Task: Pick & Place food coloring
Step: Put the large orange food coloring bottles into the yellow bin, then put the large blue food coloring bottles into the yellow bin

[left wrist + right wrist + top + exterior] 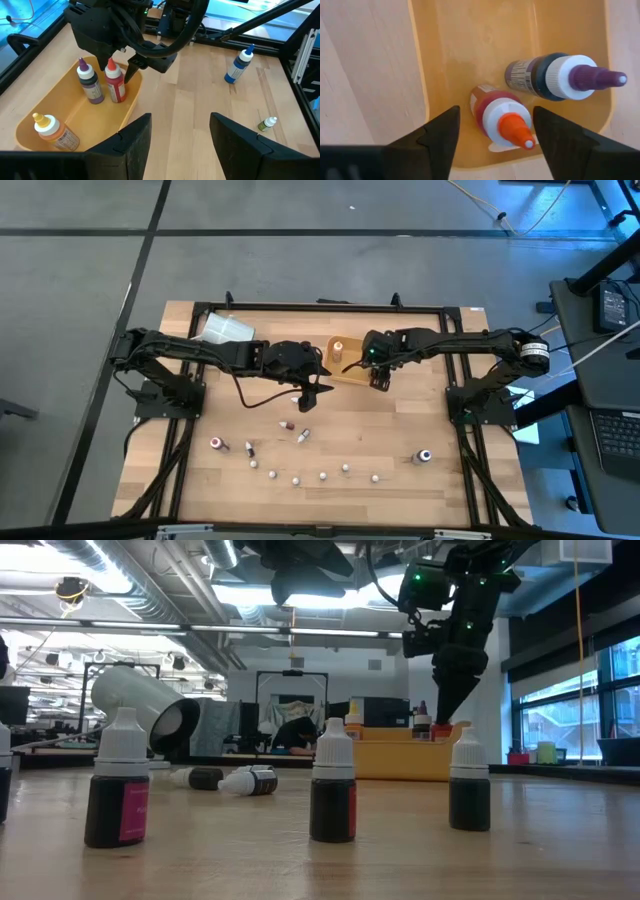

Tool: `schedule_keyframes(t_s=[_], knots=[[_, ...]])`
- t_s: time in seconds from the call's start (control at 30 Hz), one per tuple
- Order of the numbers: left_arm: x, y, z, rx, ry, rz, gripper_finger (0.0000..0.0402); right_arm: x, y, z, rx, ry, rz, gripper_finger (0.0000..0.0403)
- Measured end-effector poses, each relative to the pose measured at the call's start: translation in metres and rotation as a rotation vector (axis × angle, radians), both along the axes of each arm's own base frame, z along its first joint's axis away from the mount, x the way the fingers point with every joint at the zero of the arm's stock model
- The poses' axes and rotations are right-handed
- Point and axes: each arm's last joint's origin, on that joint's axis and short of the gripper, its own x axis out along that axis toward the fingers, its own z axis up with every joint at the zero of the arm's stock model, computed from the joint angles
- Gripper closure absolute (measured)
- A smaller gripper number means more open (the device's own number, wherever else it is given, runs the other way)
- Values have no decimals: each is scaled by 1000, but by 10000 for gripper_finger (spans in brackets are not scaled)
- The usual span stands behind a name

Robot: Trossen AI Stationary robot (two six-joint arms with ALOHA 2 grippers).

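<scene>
Above the tray point(440, 35), our right gripper point(495, 131) hangs open and empty over the red bottle point(499, 116), apparently just placed; left gripper point(177, 135) waits open and empty.

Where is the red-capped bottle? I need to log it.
The red-capped bottle stands upright in the tan-orange tray, beside the purple-capped bottle, under the open right gripper.

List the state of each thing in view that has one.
Left gripper: open, empty, beside the tray.
Right gripper: open, empty, above the red bottle.
Tray: holds three bottles.
Red bottle: upright in tray.
Purple bottle: upright in tray.
Orange bottle: upright in tray.
Blue bottle: upright on table.
White cylinder: lying on its side.
</scene>
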Motion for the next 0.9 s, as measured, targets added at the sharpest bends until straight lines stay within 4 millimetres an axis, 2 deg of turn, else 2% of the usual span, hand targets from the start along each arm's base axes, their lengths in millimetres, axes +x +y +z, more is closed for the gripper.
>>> schedule_keyframes(t_s=[0.1, 0.23, 0.33, 0.43, 0.57, 0.67, 0.8, 0.9], knots=[[0, 0, 0, 0, 0, 0, 207, 1, 0, 4, 2, 5, -2, 134], [0, 0, 0, 0, 0, 0, 207, 4, -1, 21, 2, 5, -5, 128], [0, 0, 0, 0, 0, 0, 206, 6, -1, 42, -2, -17, -5, 128], [0, 0, 0, 0, 0, 0, 207, 8, 8, 69, -17, -72, 20, 128], [0, 0, 0, 0, 0, 0, 207, 3, 32, 102, 1, -177, 73, 128], [0, 0, 0, 0, 0, 0, 206, -9, 55, 119, 80, -253, 128, 128], [0, 0, 0, 0, 0, 0, 207, -25, 89, 132, 183, -309, 147, 128], [0, 0, 0, 1, -1, 0, 207, -36, 115, 135, 234, -298, 153, 128]])
